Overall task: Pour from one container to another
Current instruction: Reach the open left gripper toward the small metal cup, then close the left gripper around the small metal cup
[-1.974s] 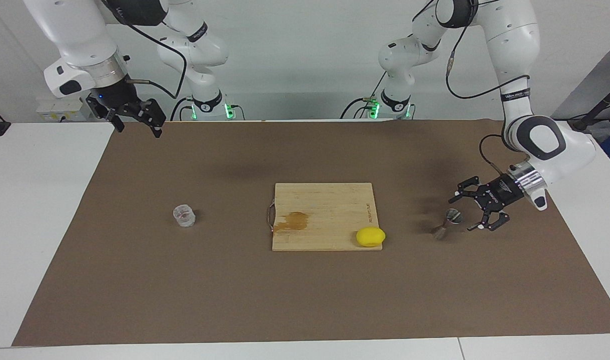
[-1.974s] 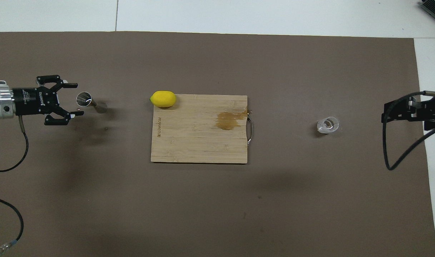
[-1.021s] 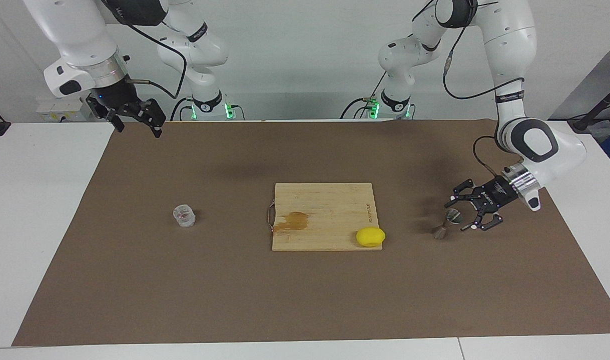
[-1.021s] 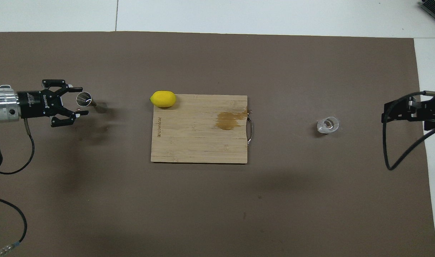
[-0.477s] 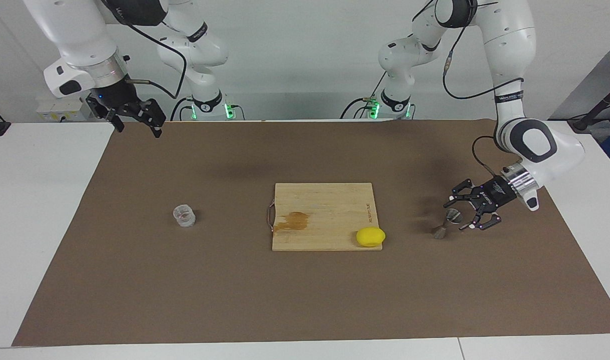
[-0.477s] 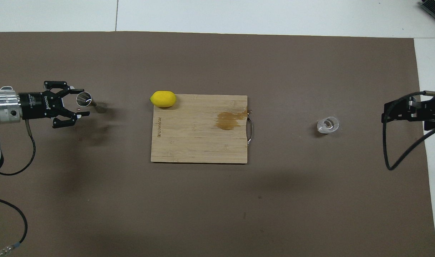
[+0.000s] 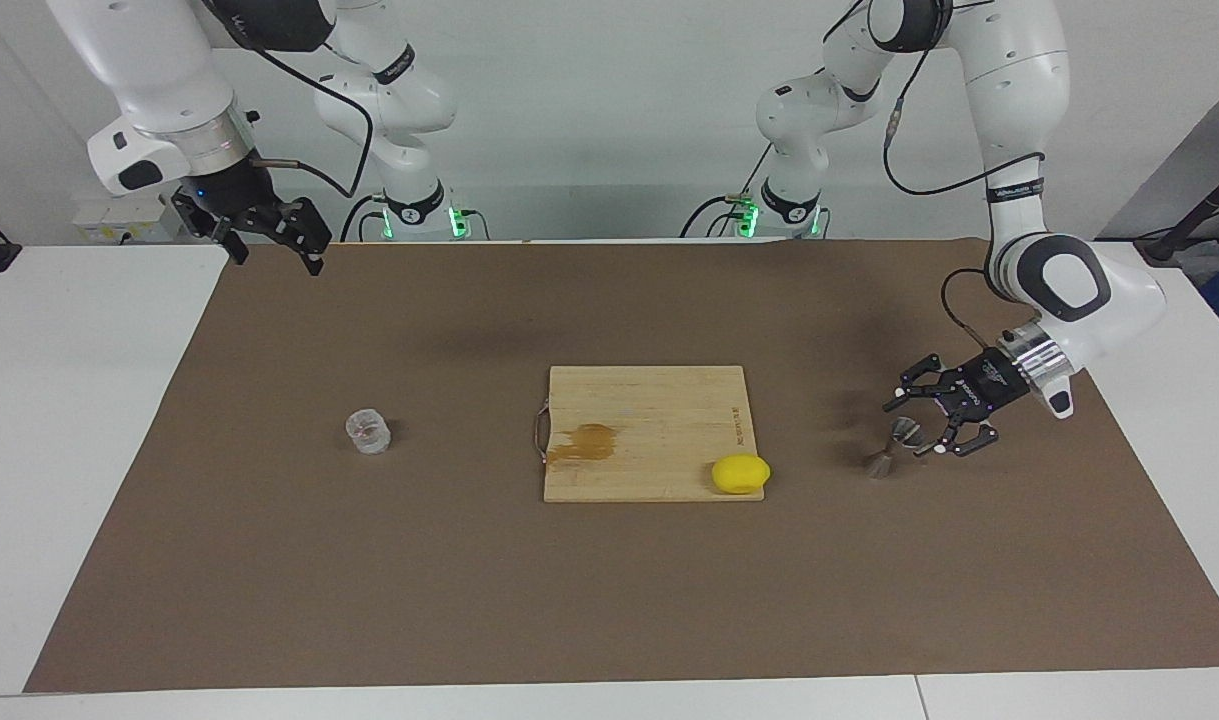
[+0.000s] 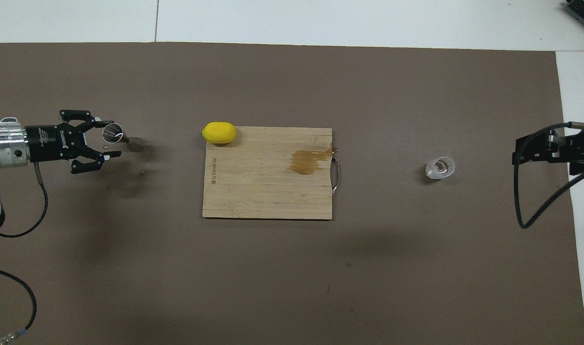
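Clear ribbed cup (image 7: pixel 368 432), one, stands on your brown mat (image 7: pixel 609 600) toward the right arm's end. One steel jigger (image 7: pixel 891 447) sits between the left gripper (image 7: pixel 912 426)'s spread fingers; whether they touch it you cannot tell. The right gripper (image 7: pixel 274 248), spread, waits over the mat's edge. One lemon (image 7: pixel 740 473), one cutting board (image 7: pixel 649 420), white table (image 7: pixel 69 400).

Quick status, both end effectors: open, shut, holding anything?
Left end effector: partly open around the jigger, fingers astride its upper cone; no firm grip shows.
Right end effector: open, empty, waiting above the mat's edge.
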`<action>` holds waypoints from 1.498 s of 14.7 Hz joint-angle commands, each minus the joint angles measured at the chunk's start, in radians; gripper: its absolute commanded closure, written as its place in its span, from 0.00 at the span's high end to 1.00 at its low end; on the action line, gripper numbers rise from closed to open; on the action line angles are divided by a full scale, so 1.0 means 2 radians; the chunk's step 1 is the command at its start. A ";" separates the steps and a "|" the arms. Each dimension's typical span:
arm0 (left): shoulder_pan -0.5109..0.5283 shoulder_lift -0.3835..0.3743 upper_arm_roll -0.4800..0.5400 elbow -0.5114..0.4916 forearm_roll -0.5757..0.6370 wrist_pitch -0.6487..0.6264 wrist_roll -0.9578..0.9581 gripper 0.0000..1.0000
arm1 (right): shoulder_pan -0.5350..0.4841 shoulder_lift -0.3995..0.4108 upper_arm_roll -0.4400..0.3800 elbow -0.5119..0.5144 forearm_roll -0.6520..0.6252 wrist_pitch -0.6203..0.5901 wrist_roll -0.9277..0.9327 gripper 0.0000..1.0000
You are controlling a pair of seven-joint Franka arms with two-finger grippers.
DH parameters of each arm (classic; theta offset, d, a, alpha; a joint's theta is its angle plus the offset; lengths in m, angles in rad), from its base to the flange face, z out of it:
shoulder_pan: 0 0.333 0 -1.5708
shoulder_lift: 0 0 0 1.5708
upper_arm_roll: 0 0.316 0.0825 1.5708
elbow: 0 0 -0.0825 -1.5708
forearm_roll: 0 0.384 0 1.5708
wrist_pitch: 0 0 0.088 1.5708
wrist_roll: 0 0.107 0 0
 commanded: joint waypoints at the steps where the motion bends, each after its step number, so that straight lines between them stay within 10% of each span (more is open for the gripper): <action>1: -0.006 -0.017 0.006 -0.020 -0.012 -0.003 0.010 0.77 | -0.008 -0.002 0.003 -0.002 0.008 0.001 -0.013 0.99; 6: -0.006 -0.017 0.006 -0.022 -0.013 -0.001 0.010 0.66 | -0.009 -0.003 0.003 -0.003 0.008 -0.001 -0.014 0.99; 9: -0.006 -0.017 0.006 -0.024 -0.013 -0.001 0.009 0.12 | -0.009 -0.003 0.003 -0.003 0.008 -0.002 -0.014 0.99; 11: -0.006 -0.017 0.006 -0.024 -0.013 -0.002 0.009 0.00 | -0.009 -0.003 0.003 -0.003 0.008 -0.002 -0.014 0.99; 22: -0.003 -0.017 0.006 -0.023 -0.014 -0.011 0.009 0.00 | -0.010 -0.003 0.003 -0.003 0.008 -0.002 -0.014 0.99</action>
